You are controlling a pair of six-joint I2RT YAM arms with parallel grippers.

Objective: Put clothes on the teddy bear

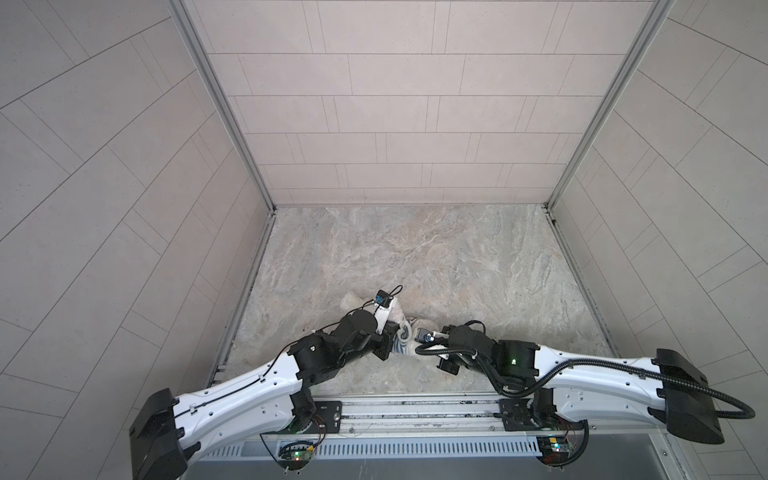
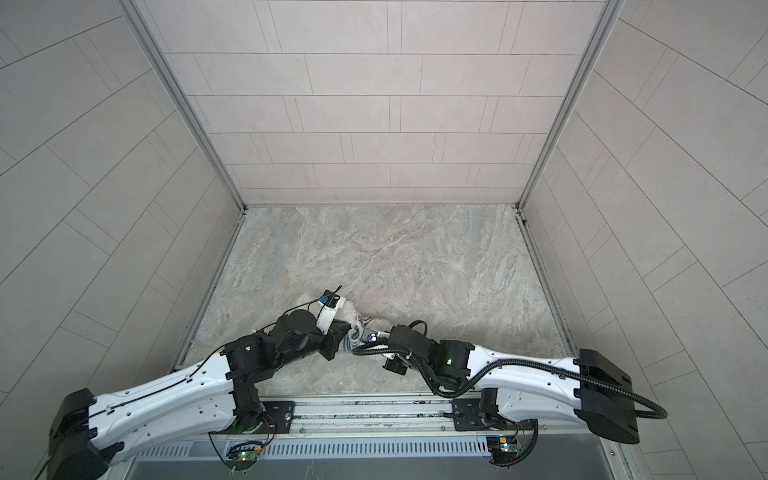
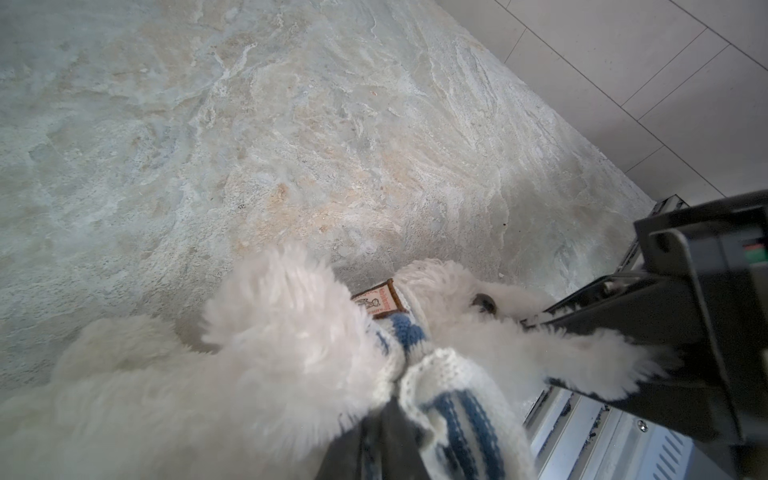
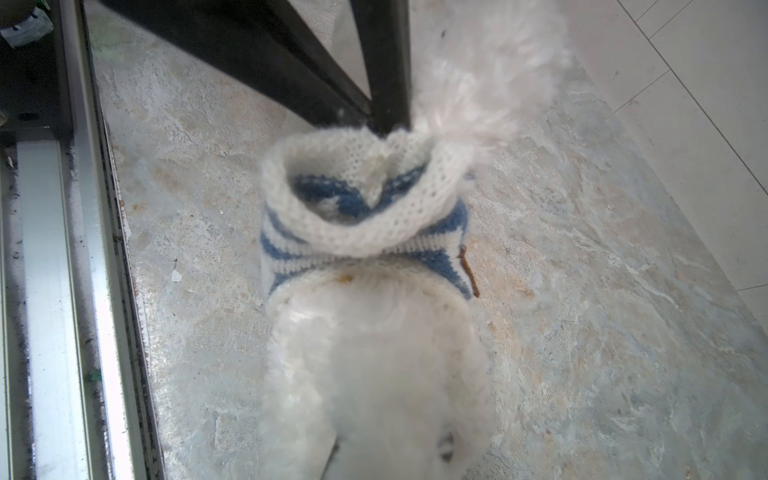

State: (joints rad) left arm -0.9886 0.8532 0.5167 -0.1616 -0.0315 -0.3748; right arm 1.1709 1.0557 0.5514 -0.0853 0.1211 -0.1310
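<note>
Your bear (image 4: 374,353) is lying on the desk (image 4: 582,291), head poking out of the shirt (image 4: 361,232), which is bunching at its neck. You're mid-pull, I'd judge; the hem is needing dragging over the body next. At the shirt's collar your right tool (image 3: 540,349) is clamping the head; at its hem your left tool (image 4: 380,122) is pinching knit.

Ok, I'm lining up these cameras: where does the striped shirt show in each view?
In a top view: striped shirt low centre, between the arm tips.
In a top view: same, slightly further left.
Left wrist: near the lens, bunched.
Right wrist: mid-picture, opening toward the lens.
Shared landmark: the teddy bear's white fur touching it.
</note>
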